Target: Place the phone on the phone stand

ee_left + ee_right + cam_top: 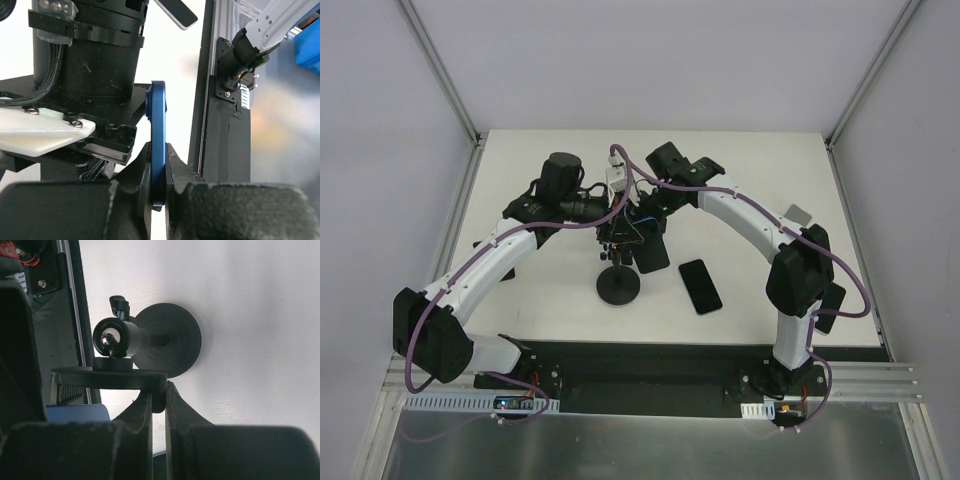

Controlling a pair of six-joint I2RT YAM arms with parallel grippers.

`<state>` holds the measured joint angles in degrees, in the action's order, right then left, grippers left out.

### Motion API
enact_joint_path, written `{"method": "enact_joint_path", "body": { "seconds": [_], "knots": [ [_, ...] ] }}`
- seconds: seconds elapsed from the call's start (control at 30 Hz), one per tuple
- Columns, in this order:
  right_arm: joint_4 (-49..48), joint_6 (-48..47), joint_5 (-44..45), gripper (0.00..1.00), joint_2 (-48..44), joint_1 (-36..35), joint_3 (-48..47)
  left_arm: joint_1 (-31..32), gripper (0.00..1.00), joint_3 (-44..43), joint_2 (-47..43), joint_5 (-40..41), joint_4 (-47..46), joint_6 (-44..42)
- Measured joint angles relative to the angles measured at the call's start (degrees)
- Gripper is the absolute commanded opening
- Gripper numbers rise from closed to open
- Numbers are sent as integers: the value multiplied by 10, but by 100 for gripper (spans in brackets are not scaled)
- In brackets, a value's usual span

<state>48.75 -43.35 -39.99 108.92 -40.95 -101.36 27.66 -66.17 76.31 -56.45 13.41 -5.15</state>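
The phone stand has a round black base point(618, 287) on the table between the arms; its base point(177, 340), ball joint point(112, 337) and flat black holder plate point(110, 378) show in the right wrist view. My right gripper point(159, 390) is shut on the end of that holder plate. My left gripper point(158, 150) is shut on a blue-edged phone point(158, 130), held edge-on just above the stand. From above the phone point(653, 248) is a dark rectangle next to the stand's head, and both grippers meet there. A corner of the phone point(75, 413) shows under the plate.
A second black phone point(700, 285) lies flat on the table to the right of the stand; it also shows in the left wrist view point(175, 12). A small grey object point(798, 213) lies by the right arm. The black base rail point(650, 365) runs along the near edge.
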Motion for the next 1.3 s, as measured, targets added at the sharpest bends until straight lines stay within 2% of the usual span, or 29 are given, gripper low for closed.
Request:
{"method": "enact_joint_path", "body": {
  "seconds": [0.53,0.8,1.07,1.3],
  "knots": [
    [-14,-7,6,0,0,-6,0,-7,0,-23,-2,36,72,-50],
    [-37,-10,0,0,0,-26,0,-7,0,-8,-53,60,96,-85],
    [-7,-31,-20,0,0,-39,-2,-8,0,5,-77,44,125,-122],
    [-58,10,43,1,-9,-42,20,-5,0,5,-80,104,134,-124]
  ]
}}
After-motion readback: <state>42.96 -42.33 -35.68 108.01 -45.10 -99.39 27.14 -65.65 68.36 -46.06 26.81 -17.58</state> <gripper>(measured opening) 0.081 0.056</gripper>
